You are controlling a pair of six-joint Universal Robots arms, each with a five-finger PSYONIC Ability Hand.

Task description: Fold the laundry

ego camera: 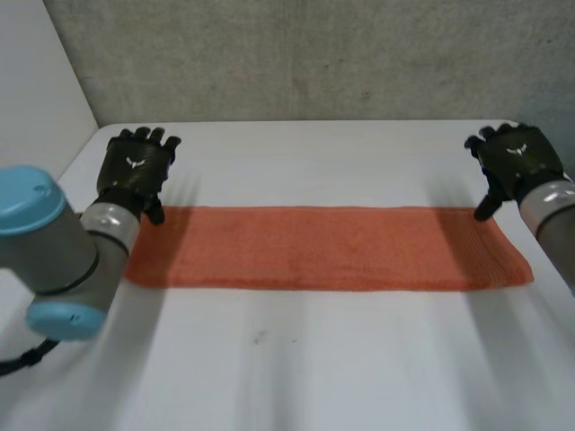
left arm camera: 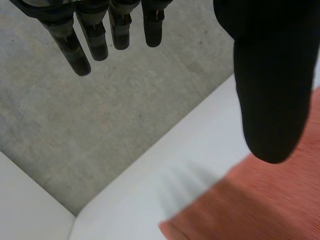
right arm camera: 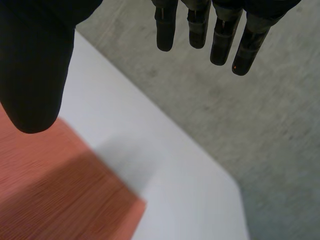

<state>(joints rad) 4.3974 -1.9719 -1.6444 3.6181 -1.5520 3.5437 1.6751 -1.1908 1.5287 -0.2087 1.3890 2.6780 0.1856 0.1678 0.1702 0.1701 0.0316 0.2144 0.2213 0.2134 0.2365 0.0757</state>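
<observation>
The orange towel (ego camera: 328,248) lies flat as 1 long strip across the middle of the frame on the white table (ego camera: 314,359). The left hand (ego camera: 135,166) hovers at upper left over the strip's far left corner, and the right hand (ego camera: 517,160) at upper right over its far right corner. Both have fingers straight, apart from the thumb, grasping nothing. The step looks like taking these 2 corners: each hand should lower squarely, pinch the corner itself, and lift level with the other. A grey concrete wall (ego camera: 314,54) stands behind. Nothing seems to block either hand, though the left arm (ego camera: 54,251) partly hides the strip's left end.
</observation>
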